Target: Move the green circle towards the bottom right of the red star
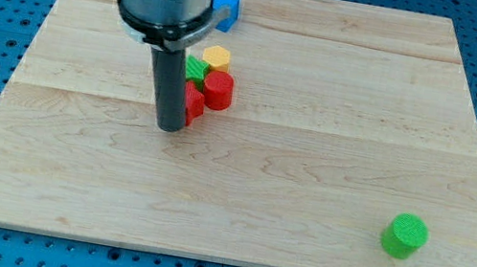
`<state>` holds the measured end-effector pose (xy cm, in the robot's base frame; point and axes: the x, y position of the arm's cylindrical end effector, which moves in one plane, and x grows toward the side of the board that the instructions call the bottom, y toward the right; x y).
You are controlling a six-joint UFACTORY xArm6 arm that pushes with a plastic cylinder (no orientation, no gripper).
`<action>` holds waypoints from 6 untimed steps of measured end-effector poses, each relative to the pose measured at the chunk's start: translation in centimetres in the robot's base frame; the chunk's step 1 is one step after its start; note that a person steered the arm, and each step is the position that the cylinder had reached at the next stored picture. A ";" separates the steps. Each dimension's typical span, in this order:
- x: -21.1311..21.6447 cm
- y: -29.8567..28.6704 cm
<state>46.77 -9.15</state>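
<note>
camera view: wooden board, my tip a bare rod with no jaws, touching the red star on its left; green circle well apart toward the view's bottom right of the red star; red cylinder, yellow block, green block clustered just above the red star; blue block further up

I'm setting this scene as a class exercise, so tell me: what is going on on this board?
A robot arm ending in a dark rod works over a wooden board. My tip sits at the left edge of a cluster: a red star, red cylinder, yellow block and another green block. A blue block lies behind the arm. The green circle sits alone near the view's bottom right, untouched.
</note>
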 end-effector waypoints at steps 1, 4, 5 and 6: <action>2.2 0.7; 1.9 17.3; 2.2 21.8; 4.1 24.9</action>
<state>50.89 15.73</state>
